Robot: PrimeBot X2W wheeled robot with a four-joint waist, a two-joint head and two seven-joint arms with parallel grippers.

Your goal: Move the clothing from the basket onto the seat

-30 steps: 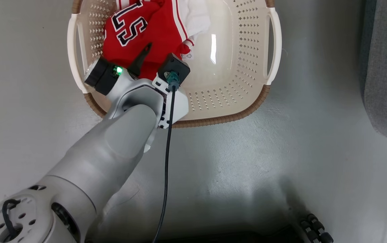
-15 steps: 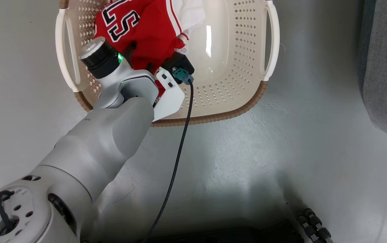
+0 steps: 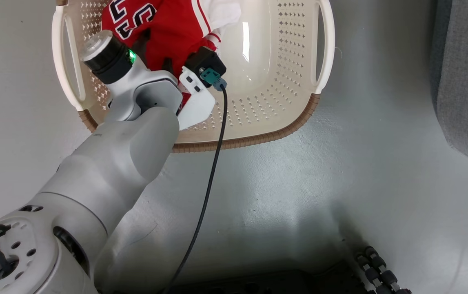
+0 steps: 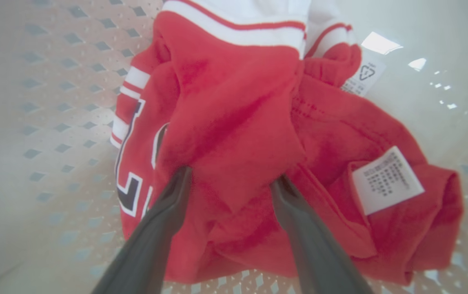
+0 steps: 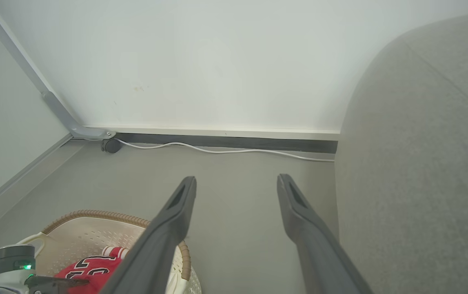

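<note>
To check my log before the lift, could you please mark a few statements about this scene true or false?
The clothing lies in the basket. True.
The left gripper is shut. False: it is open, a red fold between its fingers.
The right gripper holds white cloth. False: it is open and empty, beside the sofa.
The basket stands on the floor. True.
</note>
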